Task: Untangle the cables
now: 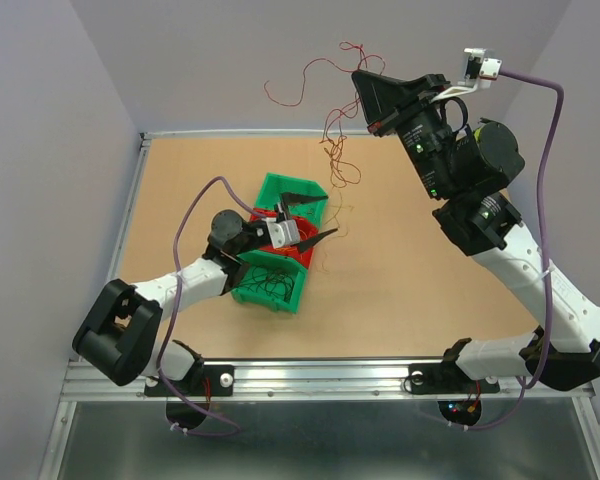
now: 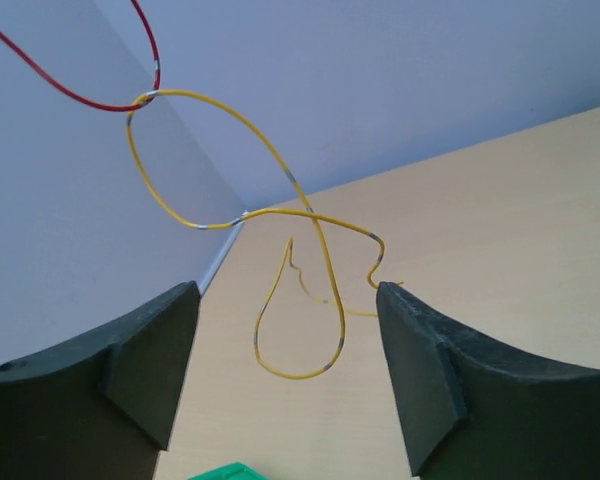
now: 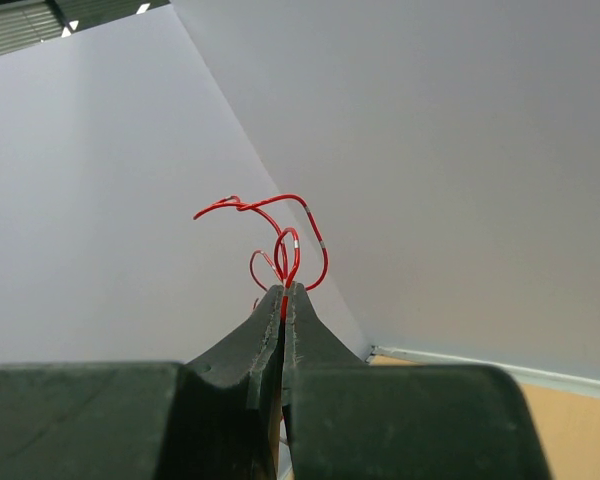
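Observation:
My right gripper [image 1: 359, 76] is raised high over the table's far side, shut on a red cable [image 3: 292, 245]. From it hang thin red loops [image 1: 298, 84] and an orange-yellow and dark tangle [image 1: 337, 152], reaching down towards the table. In the right wrist view the jaws [image 3: 283, 292] are pressed together on the red strand. My left gripper [image 1: 312, 218] is open and empty above the bins. In the left wrist view a yellow cable loop [image 2: 298, 300] hangs in front of its open fingers [image 2: 140, 370], joined to a red strand [image 2: 70, 92] at the top left.
Two green bins [image 1: 278, 300] with a red bin [image 1: 313, 256] between them stand left of the table's middle. Loose dark wires [image 1: 270, 281] lie in the nearer green bin. Grey walls close the table at the back and sides.

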Robot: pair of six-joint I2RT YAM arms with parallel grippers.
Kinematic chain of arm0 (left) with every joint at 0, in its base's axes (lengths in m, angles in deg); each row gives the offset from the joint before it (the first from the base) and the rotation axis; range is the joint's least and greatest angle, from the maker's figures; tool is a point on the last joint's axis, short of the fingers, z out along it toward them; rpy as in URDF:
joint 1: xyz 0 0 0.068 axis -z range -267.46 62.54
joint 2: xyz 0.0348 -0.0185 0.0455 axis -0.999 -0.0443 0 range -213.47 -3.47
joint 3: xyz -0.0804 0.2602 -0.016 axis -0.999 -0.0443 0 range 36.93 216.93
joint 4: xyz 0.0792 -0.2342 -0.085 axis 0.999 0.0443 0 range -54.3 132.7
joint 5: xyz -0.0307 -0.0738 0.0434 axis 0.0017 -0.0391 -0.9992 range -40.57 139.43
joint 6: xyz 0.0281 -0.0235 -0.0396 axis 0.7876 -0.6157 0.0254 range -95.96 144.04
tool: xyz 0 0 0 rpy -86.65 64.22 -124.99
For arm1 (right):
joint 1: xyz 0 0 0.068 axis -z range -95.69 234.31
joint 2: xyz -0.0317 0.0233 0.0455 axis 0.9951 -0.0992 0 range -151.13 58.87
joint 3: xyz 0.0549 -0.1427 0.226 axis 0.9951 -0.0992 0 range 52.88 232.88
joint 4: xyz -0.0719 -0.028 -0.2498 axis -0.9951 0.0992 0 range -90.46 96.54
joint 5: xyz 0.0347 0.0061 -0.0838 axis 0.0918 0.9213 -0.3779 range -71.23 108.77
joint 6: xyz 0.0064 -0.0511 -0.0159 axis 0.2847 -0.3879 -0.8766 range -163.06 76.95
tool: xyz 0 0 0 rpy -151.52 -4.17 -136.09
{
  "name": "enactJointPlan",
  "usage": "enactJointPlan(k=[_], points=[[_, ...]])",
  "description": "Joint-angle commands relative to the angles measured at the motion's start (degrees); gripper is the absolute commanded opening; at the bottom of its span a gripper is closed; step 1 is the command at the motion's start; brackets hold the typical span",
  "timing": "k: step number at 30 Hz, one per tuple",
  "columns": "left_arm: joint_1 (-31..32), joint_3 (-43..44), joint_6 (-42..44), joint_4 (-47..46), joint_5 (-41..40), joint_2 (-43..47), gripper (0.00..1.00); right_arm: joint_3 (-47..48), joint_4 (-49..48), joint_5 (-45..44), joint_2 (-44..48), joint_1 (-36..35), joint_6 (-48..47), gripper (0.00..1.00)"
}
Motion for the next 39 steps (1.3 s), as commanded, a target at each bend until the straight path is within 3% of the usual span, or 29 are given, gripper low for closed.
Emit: enactJointPlan(k=[1, 4, 5, 10, 16, 24, 31, 39], points=[[1.49, 1.15, 6.94, -1.39, 1.42, -0.11, 0.63, 3.6, -2.53, 0.88, 0.63, -0.27, 0.83, 0.01], [2.36, 1.59, 7.13, -0.59, 1.43, -0.82, 0.33, 3.69, -2.53, 0.54, 0.8, -0.27, 0.92, 0.0], [2.45, 1.68, 6.95, -0.33, 0.73, -1.25, 0.0, 3.77, -2.53, 0.45, 0.98, -0.27, 0.74, 0.01], [2.54, 1.77, 7.39, 2.31, -2.62, -2.57, 0.0, 4.65, -2.53, -1.22, 1.16, -0.18, -0.66, 0.01], [2.46, 4.31, 5.64, 11.71, -6.84, -8.18, 0.0, 11.32, -2.53, -2.89, 1.42, -0.27, -5.23, 0.0], [2.46, 6.16, 1.41, 15.14, -3.76, -15.76, 0.0, 23.8, -1.31, -5.0, 0.89, -0.18, -8.22, 0.0], [2.46, 6.08, -0.87, 15.23, -5.52, -10.59, 0.0, 14.78, -0.34, -7.63, 4.66, -0.27, -9.54, 0.01], [2.37, 6.43, -4.47, 28.75, -1.05, 4.44, 0.0, 2.3, -0.34, -4.74, 3.62, -0.18, -13.76, 0.01]])
